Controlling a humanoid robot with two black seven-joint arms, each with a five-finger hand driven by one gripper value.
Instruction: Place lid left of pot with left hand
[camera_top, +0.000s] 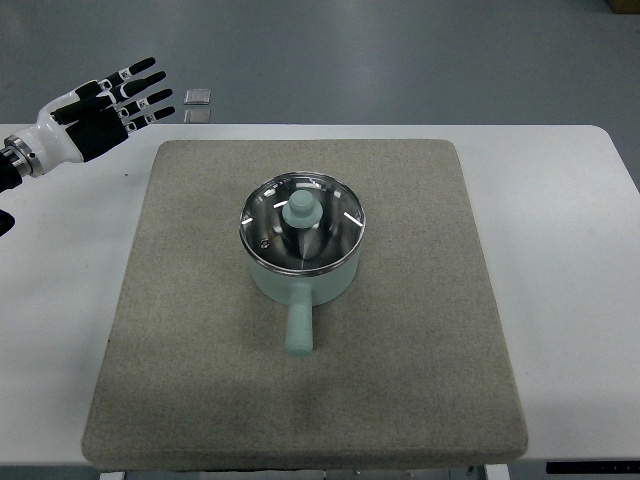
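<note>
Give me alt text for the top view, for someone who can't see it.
A mint-green pot with its glass lid still on sits mid-way on a grey mat covering a white table, handle pointing toward the camera. The robot's left hand hovers at the far left corner, fingers spread, holding nothing.

Readable text: none on any surface.
Pot (300, 275): no brand or label legible.
Lid (302, 222): plain glass, no print.
Left hand (100, 110): small white finger patches, too small to read.
</note>
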